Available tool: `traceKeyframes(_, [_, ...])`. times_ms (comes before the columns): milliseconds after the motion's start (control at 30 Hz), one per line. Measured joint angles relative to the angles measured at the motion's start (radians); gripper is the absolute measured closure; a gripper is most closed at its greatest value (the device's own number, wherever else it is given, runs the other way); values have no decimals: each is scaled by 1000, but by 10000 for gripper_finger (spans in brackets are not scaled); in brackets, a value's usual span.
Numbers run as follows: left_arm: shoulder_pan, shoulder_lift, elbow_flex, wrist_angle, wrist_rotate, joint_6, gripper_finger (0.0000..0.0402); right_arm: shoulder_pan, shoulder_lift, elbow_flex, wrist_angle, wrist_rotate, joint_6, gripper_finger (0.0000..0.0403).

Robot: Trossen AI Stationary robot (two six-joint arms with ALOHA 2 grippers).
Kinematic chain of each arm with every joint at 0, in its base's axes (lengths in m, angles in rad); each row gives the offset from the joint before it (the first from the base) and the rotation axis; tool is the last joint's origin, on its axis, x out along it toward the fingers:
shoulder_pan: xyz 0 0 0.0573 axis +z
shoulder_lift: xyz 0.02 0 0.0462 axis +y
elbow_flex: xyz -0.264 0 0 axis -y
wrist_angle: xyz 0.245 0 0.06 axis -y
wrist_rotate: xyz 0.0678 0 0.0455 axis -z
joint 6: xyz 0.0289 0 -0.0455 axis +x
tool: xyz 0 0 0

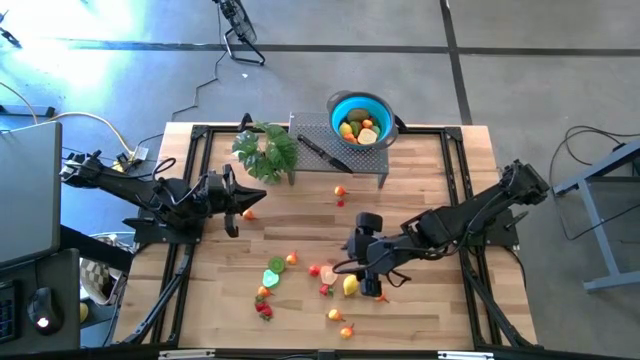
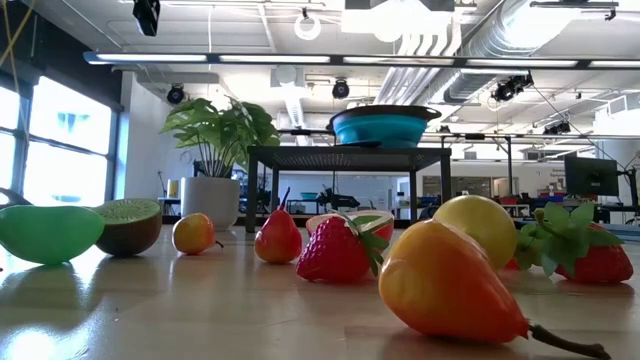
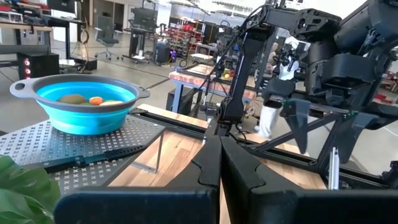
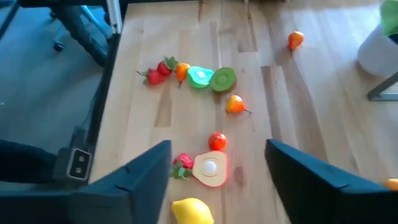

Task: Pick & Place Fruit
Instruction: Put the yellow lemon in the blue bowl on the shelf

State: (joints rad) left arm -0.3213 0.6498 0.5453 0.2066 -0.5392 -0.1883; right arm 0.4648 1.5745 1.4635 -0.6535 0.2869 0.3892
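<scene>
**Right jaws wide over lemon**

High view: my right gripper [image 1: 371, 283] sits at the table's 5 o'clock, lemon [image 1: 350, 286] just beside it; left gripper [image 1: 232, 209] parked at 9, pinched shut, empty.

Right wrist view: my fingers [image 4: 146, 171] spread wide, lemon between them. Risk: it's round, an off-centre squeeze pops it sideways into the strawberry [image 4: 182, 163].

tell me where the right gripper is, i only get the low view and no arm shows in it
Observer: The right gripper hangs open over the table's front part, right by the yellow lemon.
Operator: and the left one
Observer: The left gripper is shut and holds nothing, off beside the leafy plant.
Operator: anything inside the bowl
Observer: Yes, the blue bowl holds several fruits.
</scene>
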Motion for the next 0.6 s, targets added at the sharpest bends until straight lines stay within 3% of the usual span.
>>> traceKeyframes(267, [0, 0, 0, 0, 0, -2, 401, 0, 3, 0, -62, -3, 4, 65])
traceKeyframes(600, [0, 0, 0, -14, -6, -1, 401, 0, 4, -76, -62, -35, 6, 76])
